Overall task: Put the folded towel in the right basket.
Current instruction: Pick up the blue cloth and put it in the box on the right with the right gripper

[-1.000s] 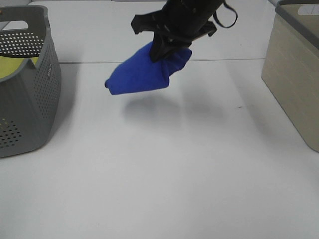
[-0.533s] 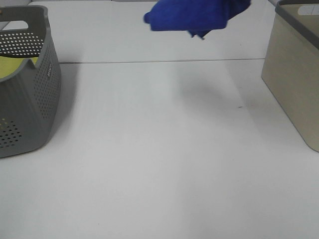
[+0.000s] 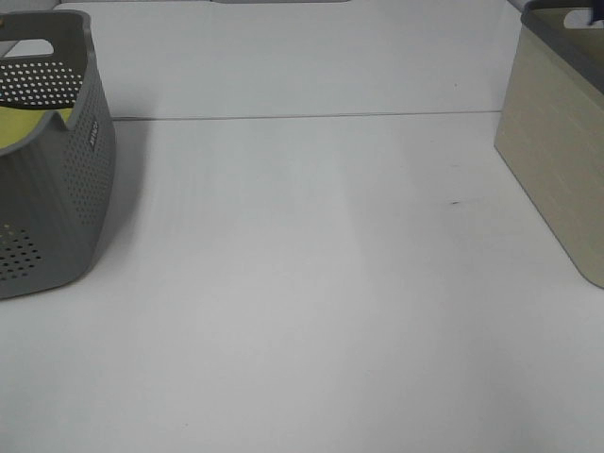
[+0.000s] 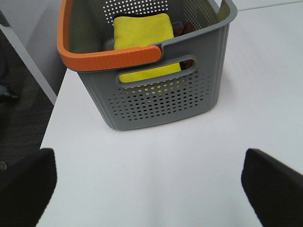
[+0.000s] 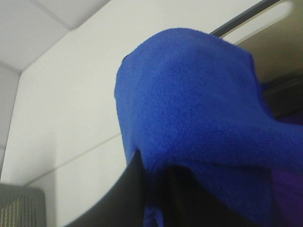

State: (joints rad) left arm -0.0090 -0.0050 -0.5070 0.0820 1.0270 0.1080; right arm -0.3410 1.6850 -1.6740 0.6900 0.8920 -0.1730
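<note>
Now, at the left, the grey basket [image 3: 57, 189] is holding a yellow cloth [image 4: 142, 33], and the left gripper [image 4: 151, 189] is hovering near it, jaws spread wide and empty. Further right, the right gripper [image 5: 158, 198] is clamping the folded towel [image 5: 189, 109] aloft (outside the high camera's sight), with the right basket [image 3: 552, 160] showing beyond it. The lift looks done; the drop into that basket is waiting.
</note>
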